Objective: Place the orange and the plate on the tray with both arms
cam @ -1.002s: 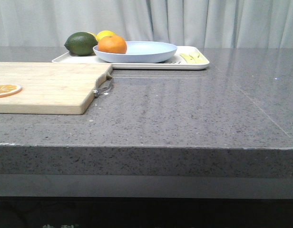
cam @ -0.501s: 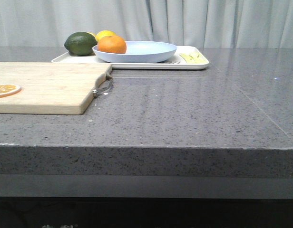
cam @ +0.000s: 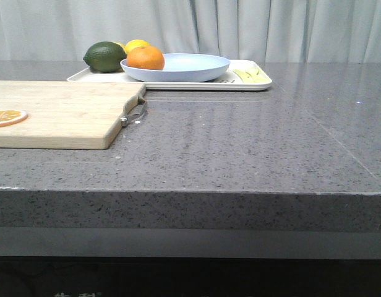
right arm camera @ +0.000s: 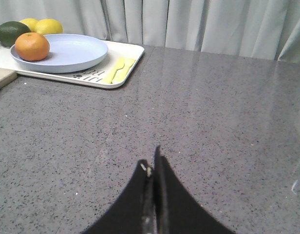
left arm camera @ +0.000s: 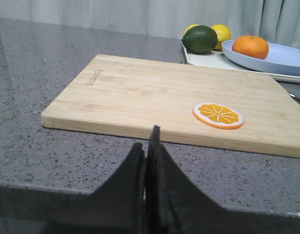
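Note:
The orange [cam: 146, 58] lies in the left part of the pale lavender-blue plate [cam: 190, 67], and the plate rests on the cream-white tray [cam: 255, 83] at the back of the grey counter. All three also show in the left wrist view: orange [left arm camera: 250, 46], plate [left arm camera: 286, 53], tray [left arm camera: 208, 59], and in the right wrist view: orange [right arm camera: 32, 46], plate [right arm camera: 74, 51], tray [right arm camera: 125, 73]. My left gripper [left arm camera: 146, 139] is shut and empty, low at the counter's near edge before the cutting board. My right gripper [right arm camera: 152, 163] is shut and empty over bare counter. Neither gripper shows in the front view.
A light wooden cutting board [cam: 60, 114] with a flat orange slice [cam: 7, 116] lies front left. A dark green avocado [cam: 105, 56] and a yellow lemon [cam: 136, 44] sit on the tray's left end. Pale yellow cutlery [cam: 251, 75] lies on its right end.

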Tool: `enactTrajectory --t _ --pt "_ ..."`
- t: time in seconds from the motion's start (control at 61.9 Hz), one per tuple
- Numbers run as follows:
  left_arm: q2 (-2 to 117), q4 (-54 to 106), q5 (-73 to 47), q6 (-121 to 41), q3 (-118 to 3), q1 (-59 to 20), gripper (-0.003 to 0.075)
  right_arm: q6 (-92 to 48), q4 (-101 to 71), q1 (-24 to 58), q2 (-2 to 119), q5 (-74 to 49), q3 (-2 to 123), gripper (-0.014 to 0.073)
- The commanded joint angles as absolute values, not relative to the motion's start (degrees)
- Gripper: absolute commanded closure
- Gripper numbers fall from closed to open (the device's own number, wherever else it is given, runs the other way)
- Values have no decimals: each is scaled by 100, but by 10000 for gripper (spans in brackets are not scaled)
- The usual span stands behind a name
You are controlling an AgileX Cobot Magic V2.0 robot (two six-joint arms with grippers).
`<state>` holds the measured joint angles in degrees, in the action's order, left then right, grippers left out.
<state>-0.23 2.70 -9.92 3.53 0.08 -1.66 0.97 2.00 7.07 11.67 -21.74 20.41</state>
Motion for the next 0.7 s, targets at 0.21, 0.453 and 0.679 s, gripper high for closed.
enactTrajectory --t 0.21,0.453,0.679 --pt "-138 319 -497 349 31 -159 738 -268 64 299 763 -442 1034 713" --pt "-138 319 -497 349 31 -159 738 -268 -456 -217 -189 -403 -152 713" --pt "-138 319 -517 349 31 -159 738 -263 -454 -217 -151 -738 -137 713"
